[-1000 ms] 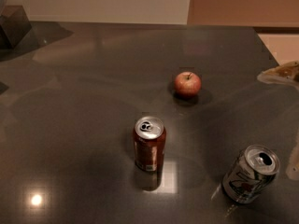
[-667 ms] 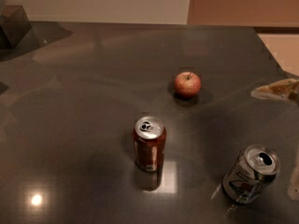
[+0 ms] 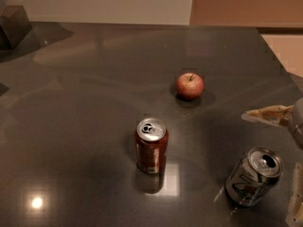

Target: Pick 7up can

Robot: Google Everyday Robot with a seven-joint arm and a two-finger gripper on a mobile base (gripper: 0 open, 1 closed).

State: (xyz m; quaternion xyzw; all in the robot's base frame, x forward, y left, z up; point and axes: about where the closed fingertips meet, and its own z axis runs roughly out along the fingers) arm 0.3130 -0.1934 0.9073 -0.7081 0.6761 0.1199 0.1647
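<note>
The 7up can stands on the dark tabletop near the lower right corner of the view. Its shiny top faces up with the opening showing, and the dark slanted mark shows on its pale side.

The gripper comes in from the right edge, and its jaws are spread wide. One pale finger points left above the tabletop, just beyond the can. The other finger shows at the right edge, just beside the can's near side. The can sits roughly between the two, and neither finger appears to touch it.

A red-brown can stands upright near the middle of the tabletop, well apart from the 7up can and to its left. A red apple rests farther back, stem up, apart from both cans and to the left of the upper finger. Nothing lies between the gripper and the 7up can.

A dark box sits at the far left corner. A bright spot of light reflects off the surface at the lower left.
</note>
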